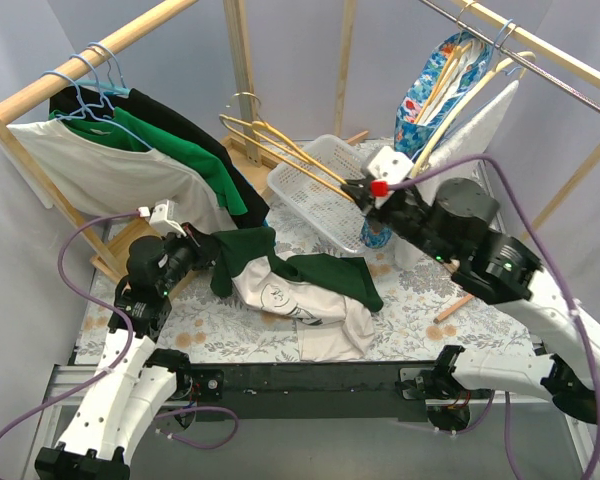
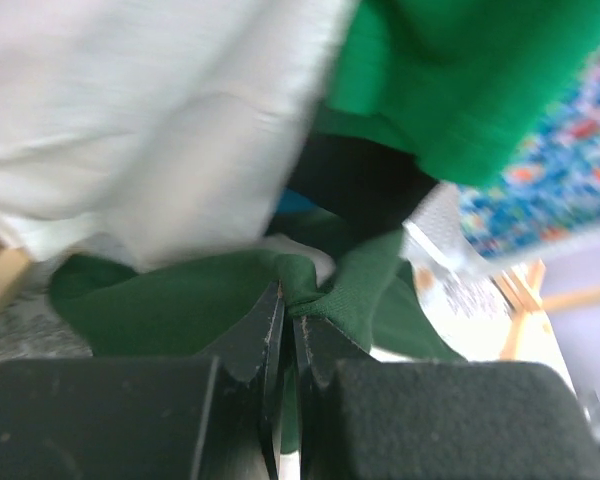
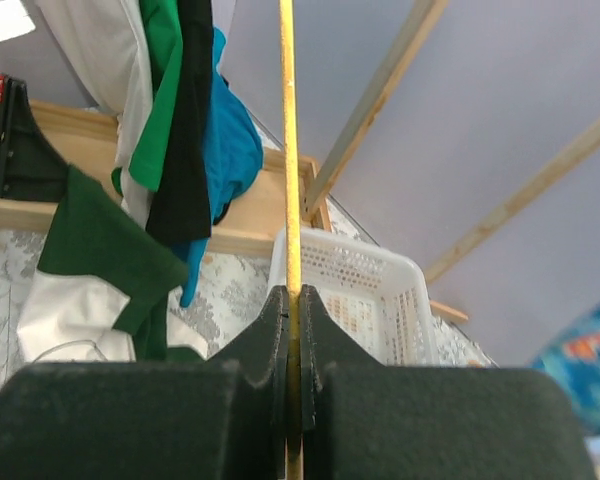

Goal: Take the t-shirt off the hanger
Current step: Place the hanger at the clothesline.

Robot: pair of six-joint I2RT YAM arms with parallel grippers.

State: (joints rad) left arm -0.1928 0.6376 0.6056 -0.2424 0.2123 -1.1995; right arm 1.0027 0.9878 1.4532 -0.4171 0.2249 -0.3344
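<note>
Left arm (image 1: 145,285) reaches low over the left side of the floral worktop (image 1: 420,300), jaws pinching a fold of the dark green cotton t-shirt (image 1: 325,272), which lies crumpled mid-worktop. Right arm (image 1: 480,250) extends to the middle, jaws pressed onto the bare pale wooden hanger (image 1: 280,145) above the white plastic basket (image 1: 320,215).

dk green t-shirt (image 1: 325,272), yellow hanger (image 1: 285,150), white basket (image 1: 283,186), floral tbl cover (image 1: 220,332)

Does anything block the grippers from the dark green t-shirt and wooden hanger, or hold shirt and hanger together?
Nothing visible does. The left gripper is shut on a fold of the dark green t-shirt; the right gripper is shut on the pale wooden hanger, which is apart from the shirt.
</note>
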